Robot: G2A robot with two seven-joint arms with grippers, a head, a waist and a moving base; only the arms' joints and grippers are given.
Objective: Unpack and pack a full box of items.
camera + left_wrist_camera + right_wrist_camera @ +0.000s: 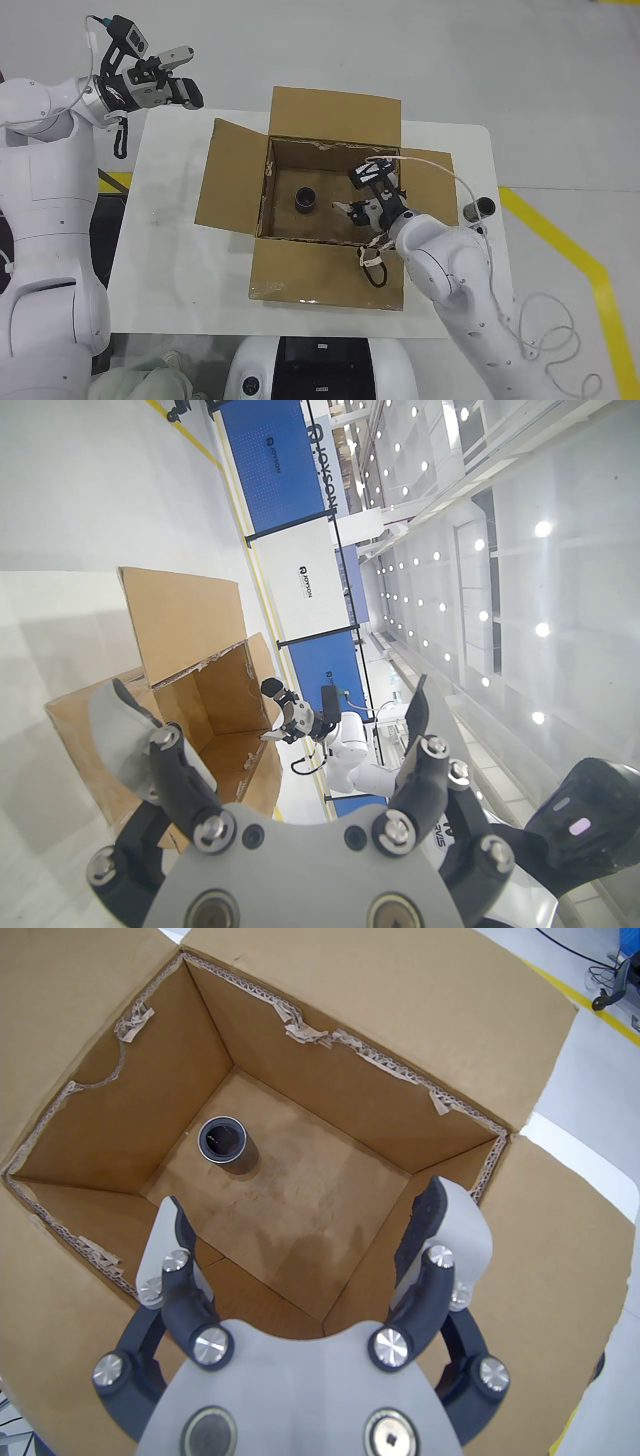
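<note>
My arms (40,180) are glossy white; my right gripper (304,1190) has grey fingers (470,1223), ribbed black pads (425,1218), silver screws (390,1345).

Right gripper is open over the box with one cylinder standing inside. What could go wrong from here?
1. The cylinder stands upright near a wall of the box; an off-centre close by the right gripper might tip it.
2. Going down, the gripper could catch the torn rim.

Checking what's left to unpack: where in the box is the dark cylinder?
In the top view the dark cylinder stands upright on the cardboard box floor, toward its left wall, apart from the right gripper hanging open over the box's right half.
</note>
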